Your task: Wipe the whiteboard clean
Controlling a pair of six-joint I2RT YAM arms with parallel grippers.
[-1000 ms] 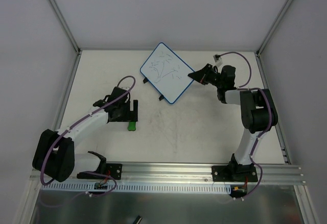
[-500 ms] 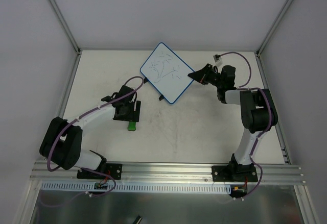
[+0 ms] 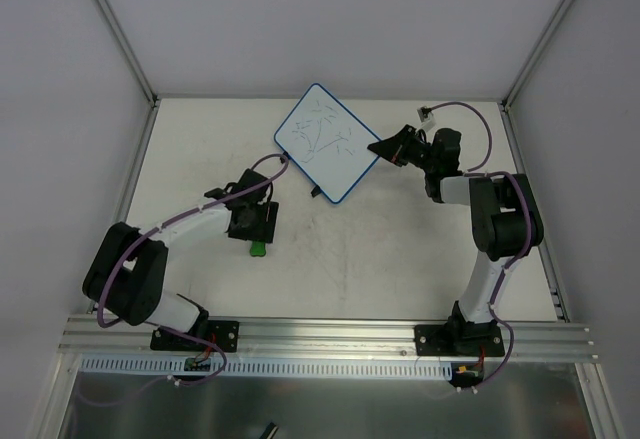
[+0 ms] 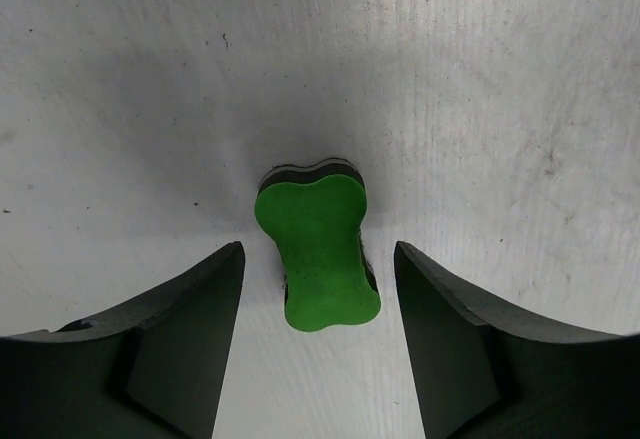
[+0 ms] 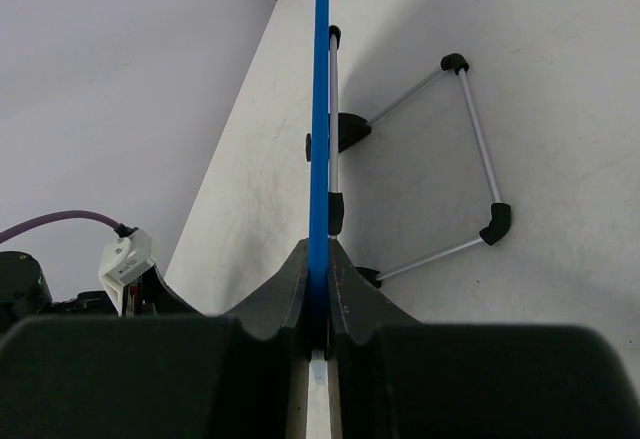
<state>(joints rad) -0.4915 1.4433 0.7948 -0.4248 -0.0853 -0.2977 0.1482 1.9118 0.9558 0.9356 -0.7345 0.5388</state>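
The whiteboard [image 3: 326, 141], white with a blue frame and thin dark scribbles, is tilted up off the table at the back centre. My right gripper [image 3: 383, 148] is shut on its right edge; the right wrist view shows the blue frame [image 5: 320, 109] edge-on between the jaws, with the board's wire stand [image 5: 470, 159] behind it. The green eraser block [image 3: 257, 248] lies on the table. My left gripper [image 3: 253, 227] is open right above it; in the left wrist view the eraser [image 4: 317, 249] sits between the spread fingers [image 4: 190, 329], untouched.
White enclosure walls with metal posts [image 3: 115, 29] surround the table. An aluminium rail [image 3: 330, 337] runs along the near edge with both arm bases bolted to it. The table top [image 3: 380, 249] is scuffed white.
My left gripper has swung right and toward the near edge, closing in over the green eraser. The right gripper and the whiteboard have not moved.
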